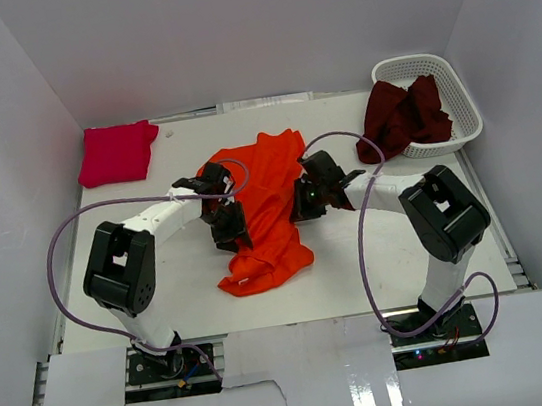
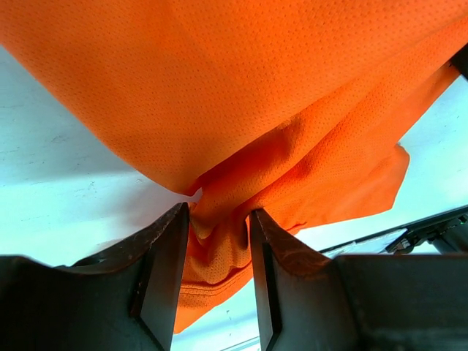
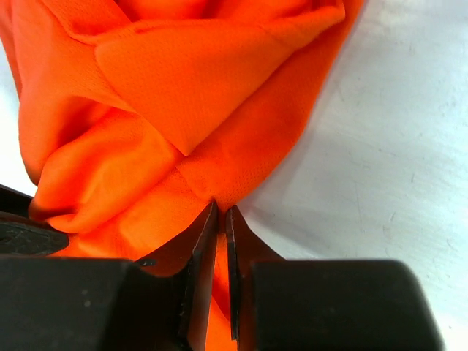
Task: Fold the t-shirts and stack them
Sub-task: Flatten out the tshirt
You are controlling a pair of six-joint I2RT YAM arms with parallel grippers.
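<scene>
Robot lab; white table [image 1: 193, 295] (walled enclosure [image 1: 247, 35]).

Orange tee [image 2: 278, 88]: matt cloth in a fine pinhole mesh knit. Table [image 3: 395, 146], right of frame: smooth, white, faintly scuffed, with a slight sheen. Basket [image 1: 413, 62], upper right: white plastic lattice.

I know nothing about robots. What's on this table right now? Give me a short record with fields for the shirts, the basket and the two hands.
Orange shirt: crumpled in the middle, between both hands
Pink shirt: neat bundle, far left corner
Maroon shirt: in the basket, partly hanging over its rim
Left hand: fingers apart, orange cloth bunched between them
Right hand: shut on the orange shirt's edge
Stack: not yet made
</scene>
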